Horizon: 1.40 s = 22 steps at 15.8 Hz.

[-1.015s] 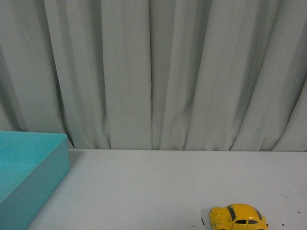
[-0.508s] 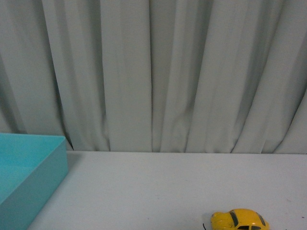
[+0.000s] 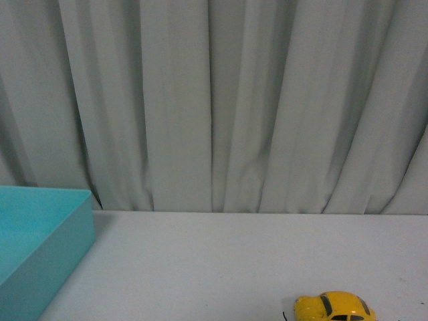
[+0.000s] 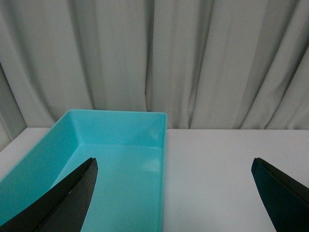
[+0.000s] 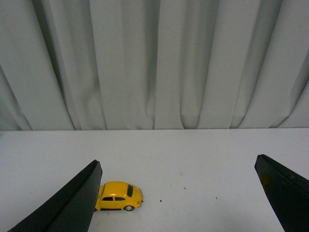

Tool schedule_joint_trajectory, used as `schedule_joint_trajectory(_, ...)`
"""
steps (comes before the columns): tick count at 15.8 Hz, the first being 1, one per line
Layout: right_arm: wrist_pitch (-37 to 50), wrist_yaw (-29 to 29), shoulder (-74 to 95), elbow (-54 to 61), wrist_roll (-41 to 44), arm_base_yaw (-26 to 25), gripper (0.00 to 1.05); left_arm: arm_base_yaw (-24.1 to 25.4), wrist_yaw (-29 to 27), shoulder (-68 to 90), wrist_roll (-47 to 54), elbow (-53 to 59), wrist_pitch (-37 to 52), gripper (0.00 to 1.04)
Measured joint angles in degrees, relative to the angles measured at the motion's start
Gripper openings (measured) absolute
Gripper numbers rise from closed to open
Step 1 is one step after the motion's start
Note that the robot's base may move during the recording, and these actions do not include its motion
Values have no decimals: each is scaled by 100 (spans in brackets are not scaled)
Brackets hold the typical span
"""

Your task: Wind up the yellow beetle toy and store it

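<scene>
The yellow beetle toy [image 3: 332, 307] is a small glossy yellow car with dark windows. It stands on the white table at the bottom right of the front view, partly cut off by the frame edge. In the right wrist view the toy [image 5: 119, 195] sits on its wheels just beside one black finger. My right gripper [image 5: 176, 166] is open and empty above the table. My left gripper [image 4: 175, 164] is open and empty, over the near edge of a teal bin [image 4: 116, 159]. Neither arm shows in the front view.
The teal open-top bin [image 3: 40, 234] stands at the left of the white table [image 3: 221, 261] and looks empty inside. A grey pleated curtain [image 3: 214, 100] hangs along the table's far edge. A few small dark specks lie on the table near the toy.
The front view has shifted slightly: the toy sits lower in the frame than a second ago. The toy itself shows no movement on the table.
</scene>
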<state>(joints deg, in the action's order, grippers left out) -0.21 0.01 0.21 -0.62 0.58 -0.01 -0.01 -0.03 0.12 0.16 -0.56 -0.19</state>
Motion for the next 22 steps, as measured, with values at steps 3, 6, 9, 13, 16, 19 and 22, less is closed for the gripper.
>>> schedule_joint_trajectory(3, 0, 0, 0, 0, 0, 0, 98, 0, 0, 0, 0, 0, 0, 98)
schedule_joint_trajectory(6, 0, 0, 0, 0, 0, 0, 98, 0, 0, 0, 0, 0, 0, 98)
schedule_joint_trajectory(9, 304, 745, 155, 0, -146, 234, 98, 0, 2, -2, 0, 0, -2, 98)
schedule_joint_trajectory(13, 4385, 433, 3866, -188, -629, -2492, 98, 0, 0, 0, 0, 0, 2, 98)
schedule_joint_trajectory(16, 6511, -772, 6824, -1657, -649, -2918, 98, 0, 4, 0, 0, 0, 0, 98)
schedule_joint_trajectory(19, 6153, -2041, 8515, -3198, -378, -2520, 98, 0, 0, 0, 0, 0, -2, 98)
schedule_joint_trajectory(22, 5031, -3729, 9361, -4660, 859, -2000, 98, 0, 0, -2, 0, 0, -2, 98)
